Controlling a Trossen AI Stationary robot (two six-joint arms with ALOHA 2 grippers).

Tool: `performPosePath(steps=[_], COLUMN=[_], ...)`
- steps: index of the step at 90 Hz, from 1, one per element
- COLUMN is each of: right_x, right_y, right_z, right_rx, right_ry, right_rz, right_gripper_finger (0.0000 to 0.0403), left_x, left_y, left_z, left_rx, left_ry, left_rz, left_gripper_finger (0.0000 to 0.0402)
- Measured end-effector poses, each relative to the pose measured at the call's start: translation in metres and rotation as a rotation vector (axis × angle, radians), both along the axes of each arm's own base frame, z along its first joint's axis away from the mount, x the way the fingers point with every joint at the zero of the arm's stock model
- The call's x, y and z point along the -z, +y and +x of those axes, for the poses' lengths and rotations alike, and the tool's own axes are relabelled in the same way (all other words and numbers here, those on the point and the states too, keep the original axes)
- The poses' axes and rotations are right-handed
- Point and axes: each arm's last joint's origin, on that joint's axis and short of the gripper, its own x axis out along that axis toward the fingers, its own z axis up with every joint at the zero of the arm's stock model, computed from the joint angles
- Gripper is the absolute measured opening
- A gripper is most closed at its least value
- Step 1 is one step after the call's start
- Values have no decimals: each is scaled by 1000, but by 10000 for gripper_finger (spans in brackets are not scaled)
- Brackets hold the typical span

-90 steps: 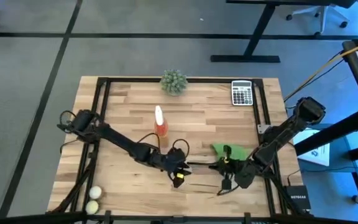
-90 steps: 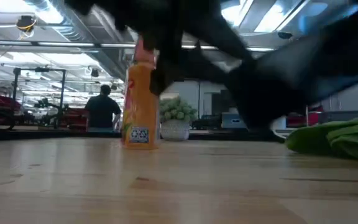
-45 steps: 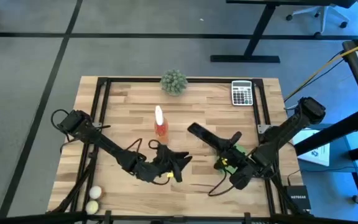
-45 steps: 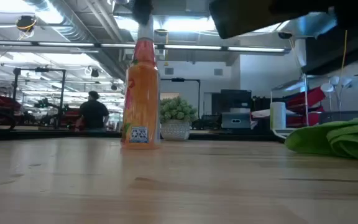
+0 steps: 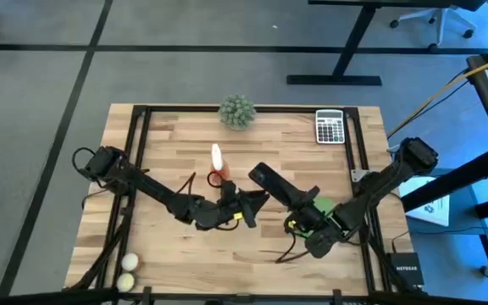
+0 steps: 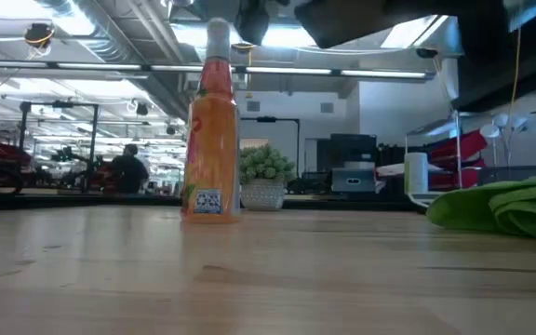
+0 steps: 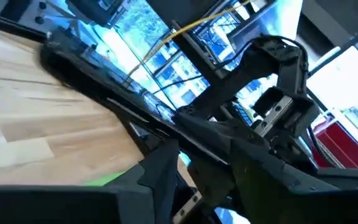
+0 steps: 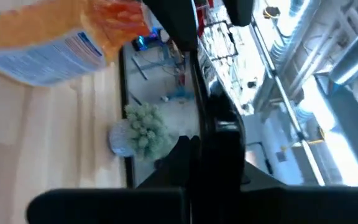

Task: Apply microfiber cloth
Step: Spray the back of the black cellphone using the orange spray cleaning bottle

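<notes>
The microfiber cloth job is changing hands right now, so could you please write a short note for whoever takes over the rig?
Left pincer: raised mid-table beside the orange bottle, holding nothing visible.
Right pincer: raised, reaching toward the bottle, a flat black object in it.
Microfiber cloth: bunched on the table under the right arm, not held.
Done: nothing visible.
Left: pick up the cloth and apply it.

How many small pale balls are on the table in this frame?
2. Both sit at the table's near-left corner: one ball, with the second ball right beside it, closer to the edge. Others could be hidden under the arms.
</notes>
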Motion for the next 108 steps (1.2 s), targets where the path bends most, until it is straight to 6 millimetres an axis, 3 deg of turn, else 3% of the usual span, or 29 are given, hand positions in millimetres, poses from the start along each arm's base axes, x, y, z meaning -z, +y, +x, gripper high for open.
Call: performPosePath(steps=[24, 40, 70, 78, 91, 108], right_x=[-6, -5, -5, -5, -3, -4], right_y=[2, 6, 5, 5, 5, 7], right_z=[0, -1, 0, 0, -1, -3], right_rx=[39, -23, -10, -20, -10, 23], right_ry=[61, 75, 74, 84, 114, 84], right_rz=[-106, -81, -89, -91, -129, -133], right_gripper_finger=[3, 3, 10, 20, 50, 108], left_x=[5, 5, 2, 3, -1, -8], left_y=[2, 3, 29, 32, 32, 24], left_z=[2, 1, 10, 10, 10, 7], left_rx=[30, -37, -62, -64, -62, -56], left_ry=[31, 24, -20, -20, -73, -96], left_rz=[-11, -26, -67, -78, -111, -49], left_gripper_finger=[131, 131, 129, 106, 31, 19])
